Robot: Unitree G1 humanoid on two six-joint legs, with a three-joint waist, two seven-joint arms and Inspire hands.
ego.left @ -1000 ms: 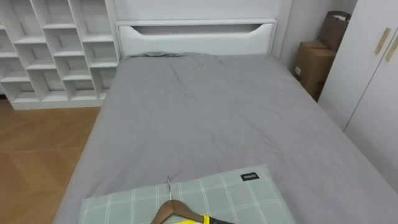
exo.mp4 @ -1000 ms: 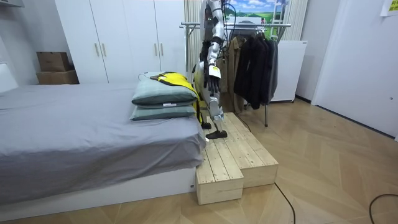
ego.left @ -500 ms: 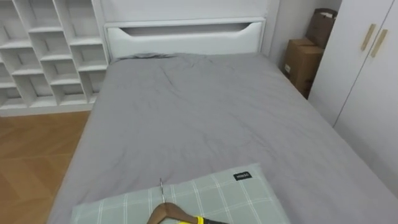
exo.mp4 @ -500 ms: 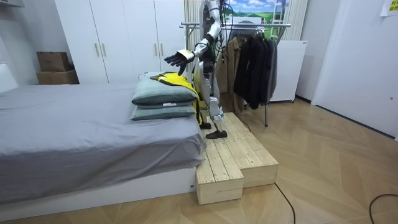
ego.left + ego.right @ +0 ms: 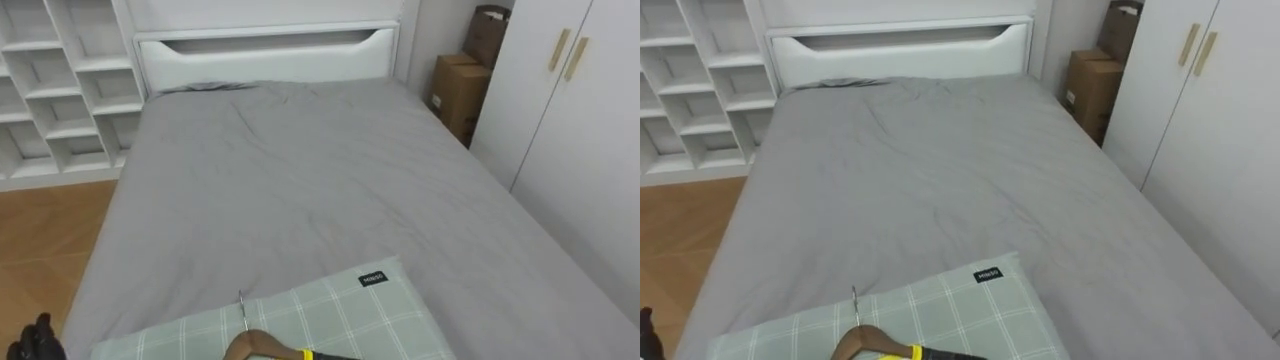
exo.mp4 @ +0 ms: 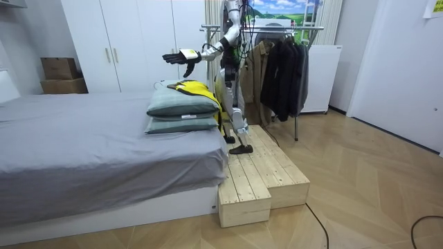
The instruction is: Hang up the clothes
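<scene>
1. Left eye view: the yellow garment (image 5: 306,354) is lying on its hanger (image 5: 250,345) atop the checked pillow (image 5: 335,312) at 6 o'clock; the left hand (image 5: 39,339) is showing at 8 o'clock.
2. Right eye view: the cardboard box (image 5: 1090,92) at 2 o'clock is sitting closed, contents hidden.
3. Room view: that hand is hovering released and empty; grabbing cloth, not hanger, risks the garment sliding off.
</scene>
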